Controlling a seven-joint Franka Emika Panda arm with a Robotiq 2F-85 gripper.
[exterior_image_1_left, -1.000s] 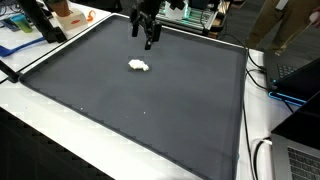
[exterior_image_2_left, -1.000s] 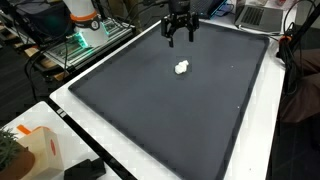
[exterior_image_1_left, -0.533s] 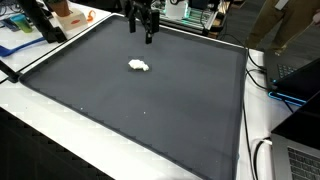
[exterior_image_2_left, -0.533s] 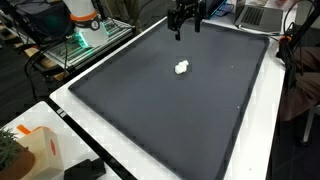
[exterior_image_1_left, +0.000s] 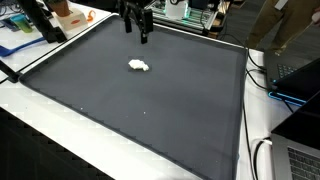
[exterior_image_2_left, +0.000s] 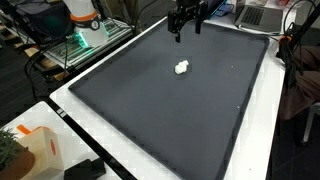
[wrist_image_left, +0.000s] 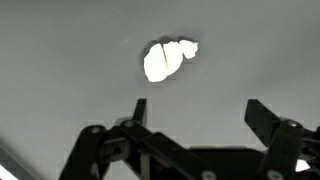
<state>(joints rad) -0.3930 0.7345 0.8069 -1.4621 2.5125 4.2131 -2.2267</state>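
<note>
Wrist view: hovering with gripper (wrist_image_left: 194, 108) spread wide, well apart from white lump (wrist_image_left: 168, 58) on dark mat (wrist_image_left: 60, 60); holding nothing, touching nothing yet; any grasping left undone.

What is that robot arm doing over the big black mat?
The robot's gripper hovers above the far end of the dark mat. Its jaws are wide open and hold nothing. A small white crumpled lump lies alone on the mat, apart from the gripper. The wrist view looks down on the lump, just past the open fingers. Nothing is touching it.
</note>
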